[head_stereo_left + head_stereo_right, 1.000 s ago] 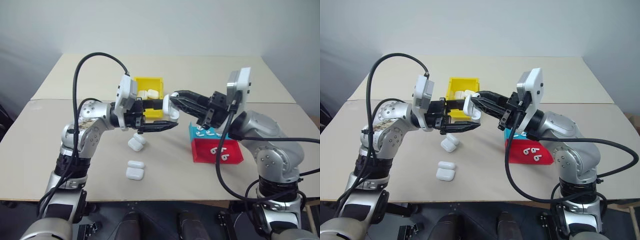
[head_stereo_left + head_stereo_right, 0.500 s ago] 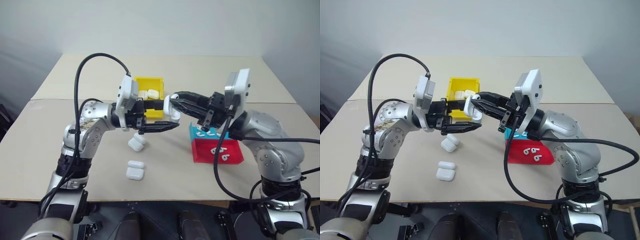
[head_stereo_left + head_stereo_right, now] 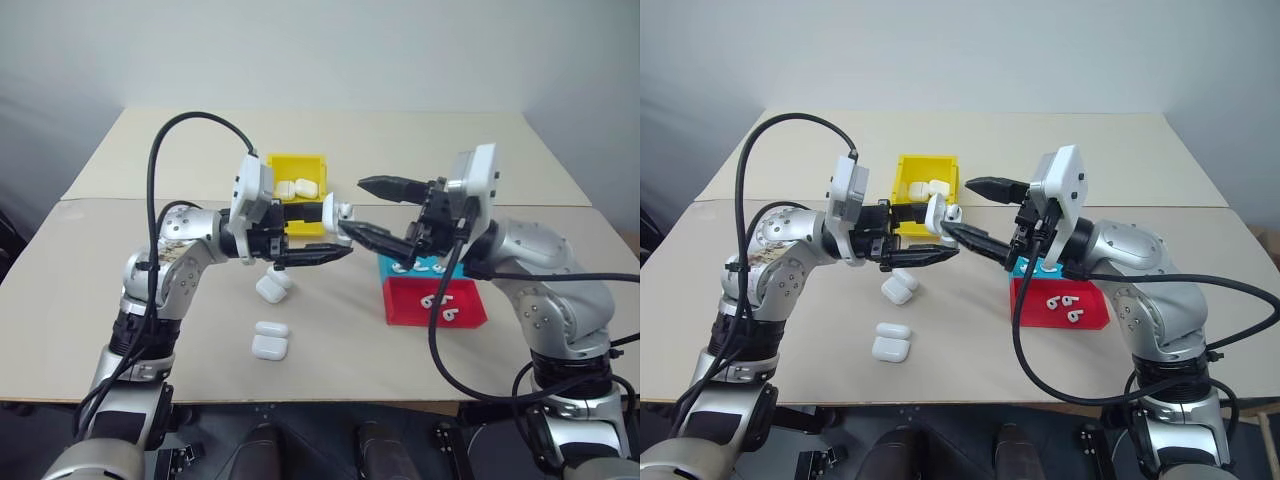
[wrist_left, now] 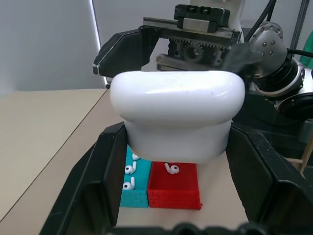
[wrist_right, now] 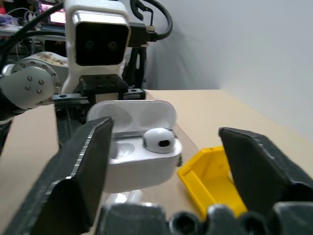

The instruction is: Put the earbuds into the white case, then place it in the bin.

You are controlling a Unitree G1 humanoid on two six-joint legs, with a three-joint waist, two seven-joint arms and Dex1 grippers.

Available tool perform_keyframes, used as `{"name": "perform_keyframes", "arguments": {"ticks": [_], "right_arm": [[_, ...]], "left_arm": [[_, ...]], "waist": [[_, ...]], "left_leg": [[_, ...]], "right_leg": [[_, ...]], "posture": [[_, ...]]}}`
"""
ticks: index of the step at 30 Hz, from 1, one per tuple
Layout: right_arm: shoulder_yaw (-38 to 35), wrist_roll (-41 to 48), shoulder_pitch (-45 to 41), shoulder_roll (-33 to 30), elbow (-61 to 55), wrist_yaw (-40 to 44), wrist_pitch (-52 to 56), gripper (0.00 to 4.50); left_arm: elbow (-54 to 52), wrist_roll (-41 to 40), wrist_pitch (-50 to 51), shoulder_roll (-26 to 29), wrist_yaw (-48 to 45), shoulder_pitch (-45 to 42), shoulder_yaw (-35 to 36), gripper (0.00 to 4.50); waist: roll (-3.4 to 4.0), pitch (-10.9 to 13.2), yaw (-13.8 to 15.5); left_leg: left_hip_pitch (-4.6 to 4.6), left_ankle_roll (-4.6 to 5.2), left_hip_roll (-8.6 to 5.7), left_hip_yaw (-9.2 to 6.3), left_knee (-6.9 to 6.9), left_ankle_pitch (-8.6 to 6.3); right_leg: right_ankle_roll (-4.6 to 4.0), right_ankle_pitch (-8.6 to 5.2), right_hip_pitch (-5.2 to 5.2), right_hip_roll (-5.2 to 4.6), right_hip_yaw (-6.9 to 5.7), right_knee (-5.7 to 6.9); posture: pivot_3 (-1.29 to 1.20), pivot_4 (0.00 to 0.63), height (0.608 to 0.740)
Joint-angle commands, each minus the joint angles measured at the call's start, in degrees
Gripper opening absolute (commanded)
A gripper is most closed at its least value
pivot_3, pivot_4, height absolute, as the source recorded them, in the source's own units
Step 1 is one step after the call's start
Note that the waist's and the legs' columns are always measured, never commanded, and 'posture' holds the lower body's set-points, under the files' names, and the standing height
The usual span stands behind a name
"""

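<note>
Pinching the white case [image 3: 331, 212] in my left gripper [image 3: 335, 232], right gripper [image 3: 375, 208] spread wide, I risk knocking loose the half-seated earbud [image 5: 159, 138].

We can read no text, label, brand, number or sign anywhere in these views.
</note>
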Motion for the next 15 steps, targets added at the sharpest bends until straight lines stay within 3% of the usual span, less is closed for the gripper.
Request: {"name": "perform_keyframes", "arguments": {"ticks": [1,5,9,12,15], "right_arm": [[-0.55,0.31,-0.72,-0.21,-0.38,-0.02,-0.33,4.49],[-3.35,1.13,-1.59,-1.59,0.58,-0.20,-0.12,4.49],[-5.80,1.44,-4.80,-7.29,3.34,0.48,3.17,4.49],[-2.25,-2.38,-8.16,-14.64,6.52,4.55,4.86,4.49],[6.92,-10.90,-11.76,-22.54,12.44,12.86,3.18,4.49]], "left_arm": [[-1.49,-0.89,-2.36,-0.40,0.10,-1.67,1.74,2.76],[-0.98,-0.59,-2.72,0.05,-0.37,-1.51,1.55,2.76],[-0.52,-0.31,-3.24,0.72,-1.12,-1.19,1.44,2.76],[-0.83,-0.34,-3.45,0.87,-1.21,-0.77,1.37,2.76],[-1.72,-0.46,-3.43,0.66,-0.67,0.10,1.42,2.76]], "waist": [[0.00,0.00,0.01],[0.00,0.00,0.02],[0.00,0.00,0.14],[0.01,0.01,0.11],[0.01,0.01,0.03]], "left_leg": [[0.00,0.00,0.00,0.00,0.00,0.00],[0.00,0.00,0.00,0.00,0.00,0.00],[-0.01,0.00,-0.01,0.01,0.01,0.00],[0.00,0.00,-0.01,0.02,-0.02,0.00],[0.00,0.01,0.00,0.04,-0.03,-0.01]], "right_leg": [[0.00,0.00,0.00,0.00,0.00,0.00],[0.00,0.00,0.00,0.00,0.00,0.00],[0.00,0.00,0.01,-0.02,0.00,0.00],[-0.01,0.00,-0.02,-0.02,0.00,-0.01],[-0.01,-0.01,-0.01,-0.01,0.01,-0.06]], "posture": [[0.00,0.150,0.740],[0.00,0.150,0.740],[0.00,0.150,0.740],[0.00,0.150,0.740],[0.00,0.150,0.740]]}}
